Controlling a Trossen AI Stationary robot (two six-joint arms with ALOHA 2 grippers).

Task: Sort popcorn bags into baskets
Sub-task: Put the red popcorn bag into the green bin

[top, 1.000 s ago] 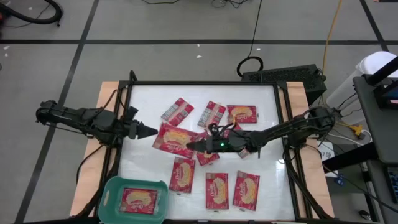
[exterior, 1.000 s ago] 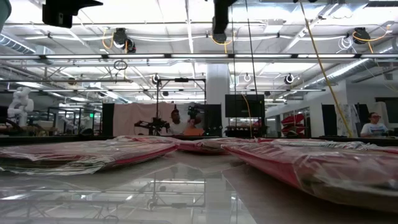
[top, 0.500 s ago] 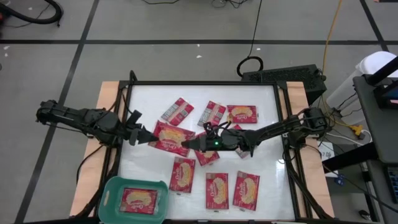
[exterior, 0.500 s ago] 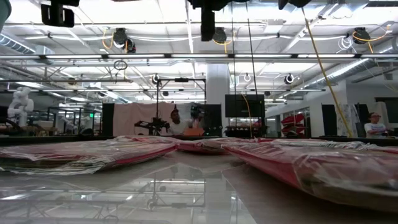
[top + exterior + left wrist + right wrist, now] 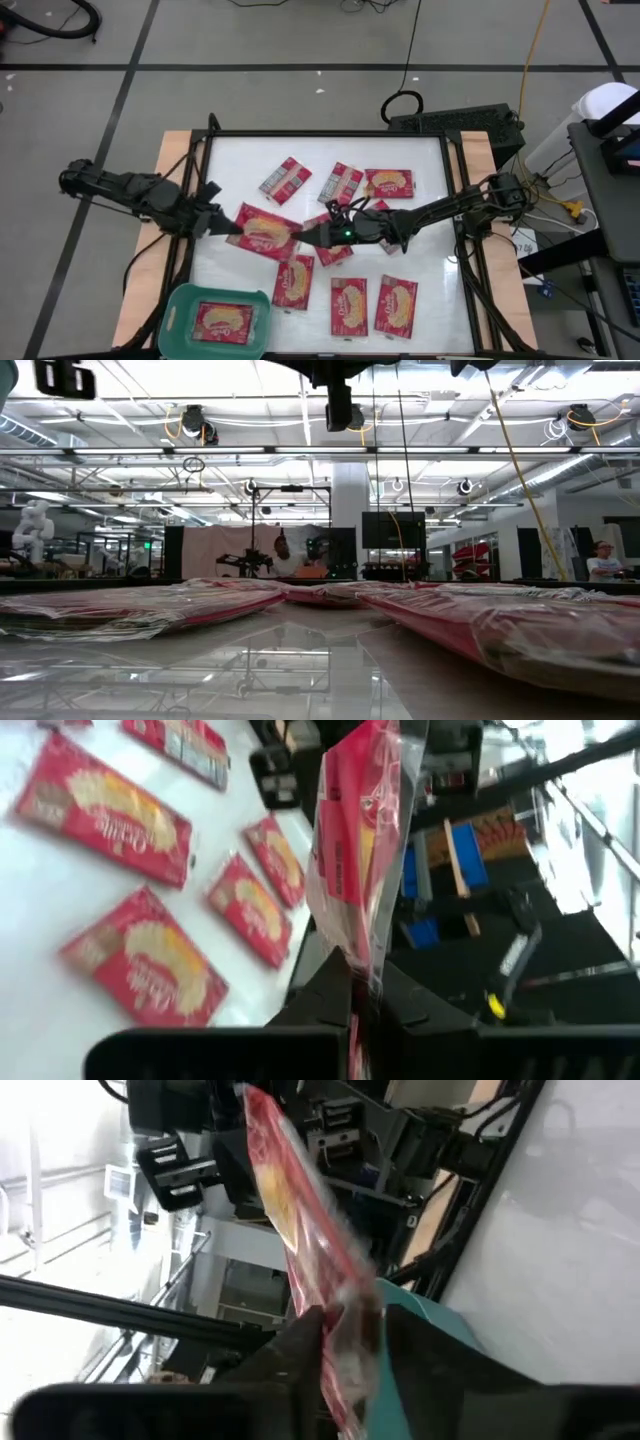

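A red popcorn bag (image 5: 262, 232) hangs over the table's middle left, between my two grippers. My left gripper (image 5: 230, 226) reaches in from the left and is shut on the bag's left end. My right gripper (image 5: 303, 236) comes from the right, its fingers apart on either side of the bag's right end (image 5: 345, 1325). Several more popcorn bags lie flat on the white table (image 5: 430, 250), for instance a far one (image 5: 285, 180) and a near one (image 5: 348, 305). The teal basket (image 5: 178, 305) sits at the near left corner with one bag (image 5: 222, 322) in it. My left gripper pinches the clear sealed edge at the bag's left end (image 5: 352, 952) between its two fingers, coming in level from the table's left. The bag sticks out beyond the fingers, nearly flat and clear of the table. My right gripper has the bag's right edge (image 5: 348, 1312) between its parted fingers; whether they touch it, I cannot tell.
Bags lie along the far side (image 5: 340, 183) (image 5: 388, 183) and the near side (image 5: 293, 280) (image 5: 396, 305), and one (image 5: 335, 248) lies under my right arm. Bare table remains at the far left and along the right edge.
My left gripper has moved toward the bag and taken hold of its left end. The bag has shifted toward the table's left and stayed nearly flat. My right gripper has stayed nearly in place.
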